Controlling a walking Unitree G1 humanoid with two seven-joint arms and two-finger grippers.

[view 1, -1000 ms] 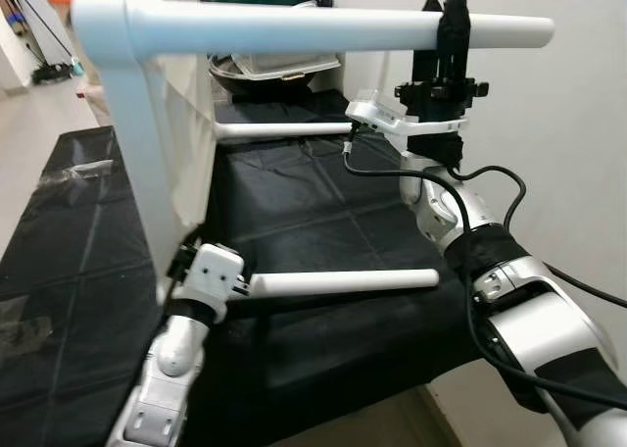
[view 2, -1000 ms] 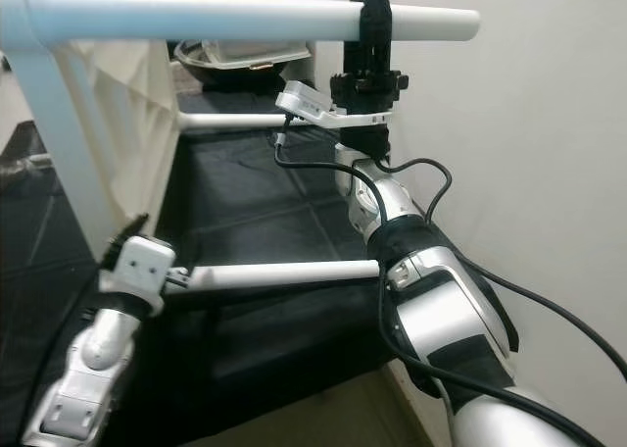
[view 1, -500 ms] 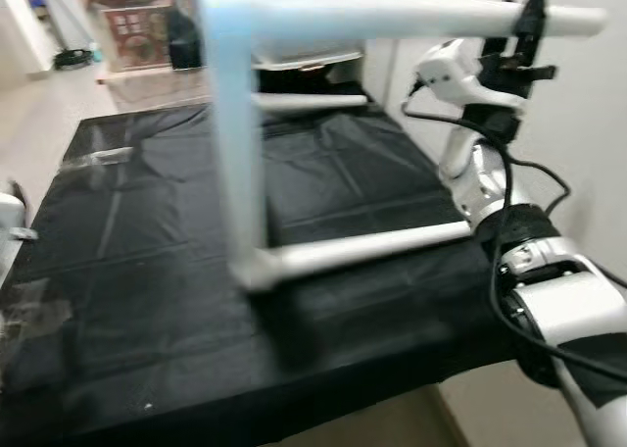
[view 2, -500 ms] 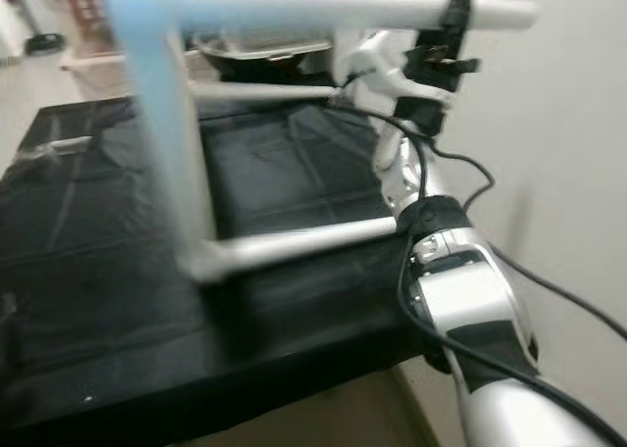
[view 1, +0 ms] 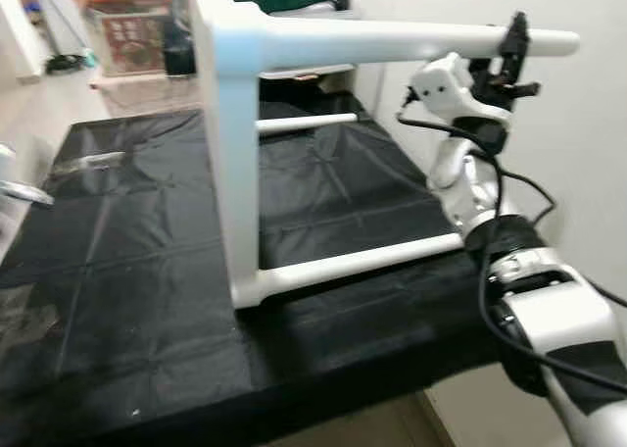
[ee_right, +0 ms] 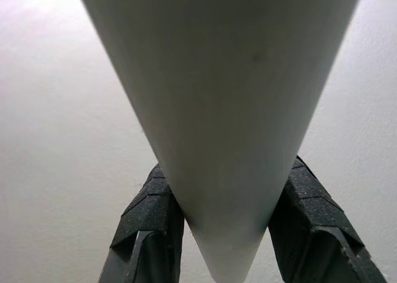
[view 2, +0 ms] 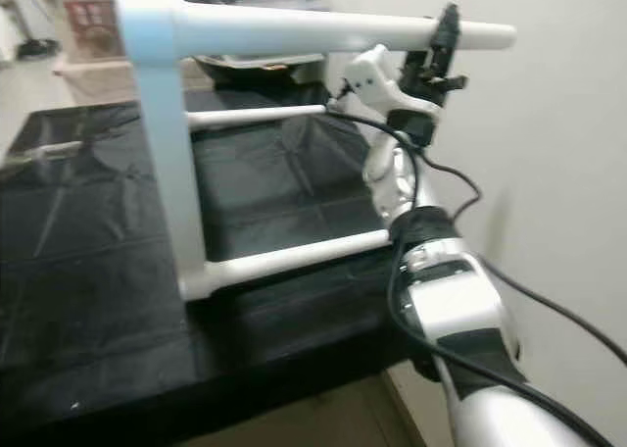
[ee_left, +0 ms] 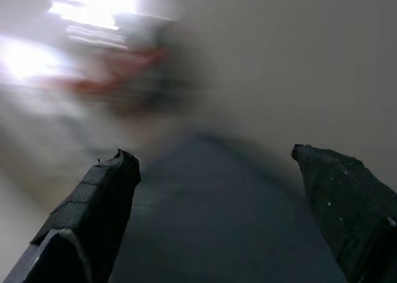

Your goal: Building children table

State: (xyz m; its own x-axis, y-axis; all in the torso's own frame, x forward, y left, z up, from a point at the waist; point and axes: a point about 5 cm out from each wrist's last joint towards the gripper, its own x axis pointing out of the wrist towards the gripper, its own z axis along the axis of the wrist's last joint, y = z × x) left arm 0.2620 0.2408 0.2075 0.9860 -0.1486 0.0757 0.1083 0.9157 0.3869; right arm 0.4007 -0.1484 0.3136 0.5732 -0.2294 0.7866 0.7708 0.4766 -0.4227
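The white children's table point(view 1: 240, 163) lies on its side on the black-covered counter point(view 1: 127, 271), near its right edge, legs pointing right. My right gripper point(view 1: 511, 50) pinches the upper leg point(view 1: 392, 43) near its free end. My left gripper point(ee_left: 214, 190) hangs spread apart, its surroundings blurred.

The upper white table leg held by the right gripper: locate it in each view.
Left eye: upper white table leg across the top, right gripper clamping it near its far end.
Right eye: across the top.
Right wrist: pale cone between the fingers.
Left wrist: absent.
Shared landmark: the gripper's black fingers.
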